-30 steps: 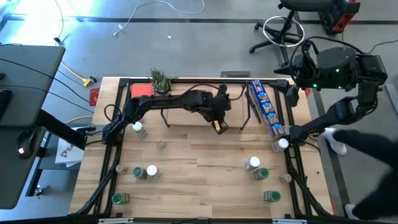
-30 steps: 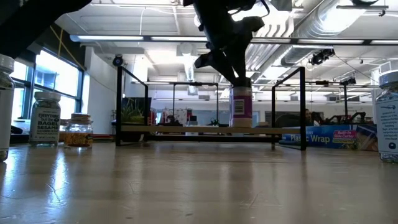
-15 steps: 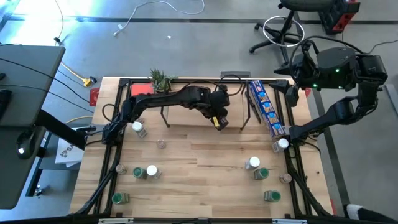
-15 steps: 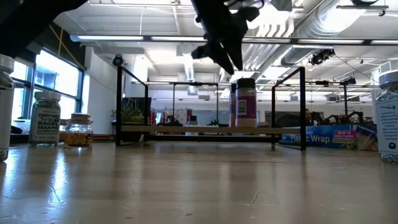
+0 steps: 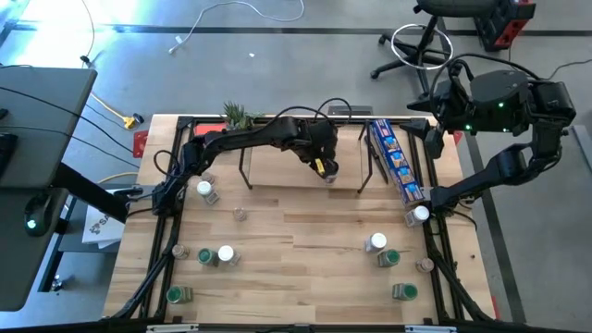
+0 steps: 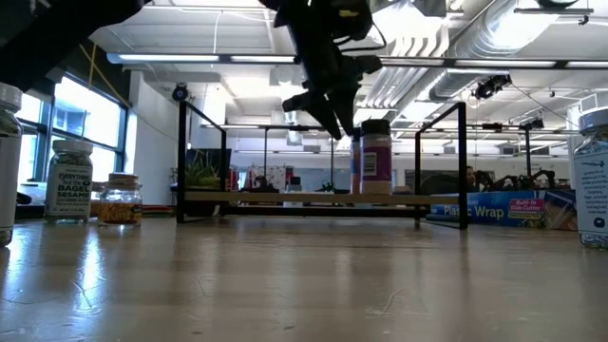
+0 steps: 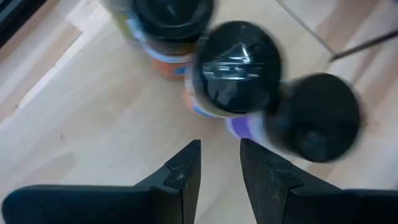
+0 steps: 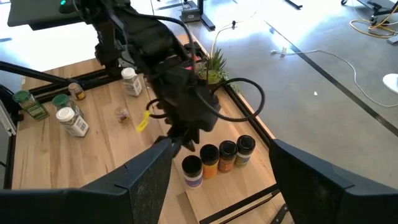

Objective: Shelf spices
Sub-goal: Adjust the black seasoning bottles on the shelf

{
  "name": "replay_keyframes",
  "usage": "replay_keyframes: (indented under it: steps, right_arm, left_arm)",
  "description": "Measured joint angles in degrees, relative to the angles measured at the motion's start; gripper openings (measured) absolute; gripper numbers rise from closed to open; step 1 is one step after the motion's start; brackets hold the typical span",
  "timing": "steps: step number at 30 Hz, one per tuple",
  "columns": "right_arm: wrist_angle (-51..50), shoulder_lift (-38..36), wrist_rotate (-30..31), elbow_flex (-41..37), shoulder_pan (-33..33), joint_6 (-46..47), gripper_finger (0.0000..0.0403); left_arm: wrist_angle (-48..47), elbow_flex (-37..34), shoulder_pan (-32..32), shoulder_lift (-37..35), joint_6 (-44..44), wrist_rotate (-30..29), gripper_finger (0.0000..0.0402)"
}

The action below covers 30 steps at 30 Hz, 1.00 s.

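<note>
The shelf (image 5: 277, 157) is a light-wood board in a black wire frame at the table's far side. Several black-lidded spice jars stand in a row on it (image 8: 217, 155); the end jar (image 6: 372, 157) has a purple label. My left gripper (image 7: 219, 146) hovers beside that row, fingers pointing down with a narrow gap, touching nothing; it shows above the shelf (image 5: 324, 168) and beside the jar's lid (image 6: 328, 128). Loose jars stand on the tabletop to the left (image 5: 215, 255) and right (image 5: 381, 248). My right gripper (image 5: 427, 205) waits, open, at the table's right edge.
A long blue printed box (image 5: 396, 162) lies right of the shelf. A small potted plant (image 5: 238, 118) stands at the far edge. Jars with green or white lids sit near both side rails (image 5: 174, 295) (image 5: 404, 291). Bare wood lies between the two groups.
My left gripper moved away from the purple-labelled jar, which now stands on the shelf beside the others. The gripper is clear of it and has moved toward the table's far edge. A person's dark sleeve at the right edge has left the view.
</note>
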Motion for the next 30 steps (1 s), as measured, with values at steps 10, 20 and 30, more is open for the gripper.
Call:
replay_keyframes:
  steps: [10, 20, 30]
  right_arm:
    - [0.00, 0.02, 0.00, 0.00, -0.02, -0.11, 0.0263]
    - [0.00, 0.02, 0.00, 0.00, -0.02, -0.08, 0.0263]
    - [0.00, 0.02, 0.00, 0.00, 0.00, 0.36, 0.0263]
  left_arm:
    - [4.70, -1.53, 1.15, -0.04, 0.42, -0.11, 0.0106]
    - [1.51, -1.53, 5.02, -0.04, 2.08, -4.22, 0.0106]
    - [11.74, -1.53, 10.06, -0.04, 1.96, 0.78, 0.0106]
